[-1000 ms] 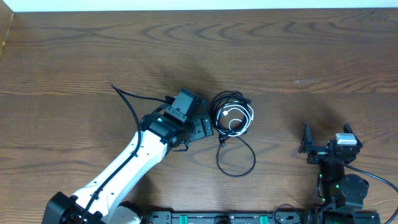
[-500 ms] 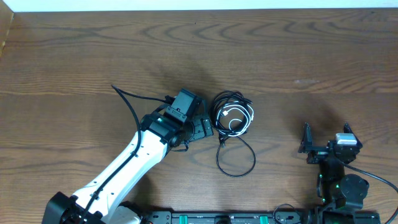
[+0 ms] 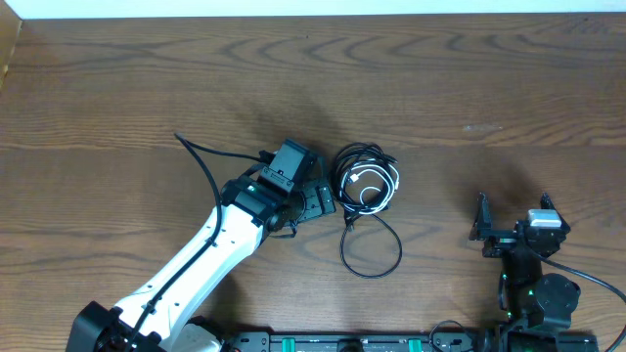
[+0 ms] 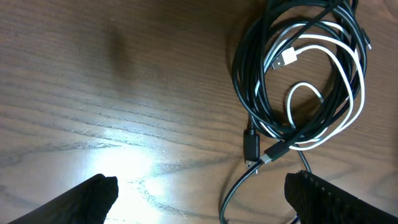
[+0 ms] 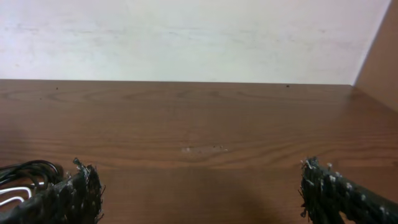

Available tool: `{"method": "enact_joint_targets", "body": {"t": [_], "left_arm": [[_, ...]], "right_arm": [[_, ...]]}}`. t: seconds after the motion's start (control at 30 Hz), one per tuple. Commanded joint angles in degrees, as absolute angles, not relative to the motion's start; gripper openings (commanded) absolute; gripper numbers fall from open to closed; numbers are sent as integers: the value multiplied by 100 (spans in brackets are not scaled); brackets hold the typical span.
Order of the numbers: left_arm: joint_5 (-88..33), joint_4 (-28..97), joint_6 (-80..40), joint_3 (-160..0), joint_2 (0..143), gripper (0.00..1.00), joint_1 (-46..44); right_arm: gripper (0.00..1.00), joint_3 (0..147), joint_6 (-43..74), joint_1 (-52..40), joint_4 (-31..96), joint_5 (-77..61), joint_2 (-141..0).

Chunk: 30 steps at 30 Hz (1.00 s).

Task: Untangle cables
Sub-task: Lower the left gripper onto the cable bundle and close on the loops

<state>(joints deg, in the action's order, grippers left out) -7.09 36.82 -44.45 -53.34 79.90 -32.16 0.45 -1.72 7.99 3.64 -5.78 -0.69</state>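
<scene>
The cables point(image 3: 366, 180) lie in a tangled coil at mid-table, black cords wound around a shorter white one point(image 4: 292, 57). A loose black loop point(image 3: 395, 244) trails toward the front. My left gripper point(image 3: 321, 196) hovers just left of the coil, open and empty. In the left wrist view its fingertips point(image 4: 93, 198) straddle bare wood and one black strand point(image 4: 231, 198), with the black plugs point(image 4: 250, 147) just ahead. My right gripper point(image 3: 514, 210) sits far right near the front, open and empty. The right wrist view catches the coil point(image 5: 28, 169) at the left edge, behind the left finger.
The wooden table point(image 3: 489, 88) ends at a white wall along the back point(image 5: 186, 37) and has a left edge point(image 3: 8, 59). The left arm point(image 3: 196, 259) slants from the front left, its own thick wire point(image 3: 201, 156) arching out. Arm bases point(image 3: 342, 342) line the front edge.
</scene>
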Motion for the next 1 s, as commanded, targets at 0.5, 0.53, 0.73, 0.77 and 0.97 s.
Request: {"method": "enact_joint_targets", "body": {"t": [0.5,0.53,0.73,0.77,0.97], "left_arm": [[-565,2434,-5030,-5439,8731,89,-3559],[-565,2364,-5030,-5439,8814,89,-3559],[-567,1949,-5028,-5439,9351,89,-3559],[-567,1896,-5028,-5439,9419,88,-3559],[-484,1763,-5028,-5439,9913,83,-3562]], "right_arm": [[99,32,-193,816,381,-596,-45],[99,32,-193,816,381,-596,-45],[99,32,-193,816,381,-596,-45],[99,32,-193,816,381,-596,-45],[99,32,-193,816,381,-596,-45]]}}
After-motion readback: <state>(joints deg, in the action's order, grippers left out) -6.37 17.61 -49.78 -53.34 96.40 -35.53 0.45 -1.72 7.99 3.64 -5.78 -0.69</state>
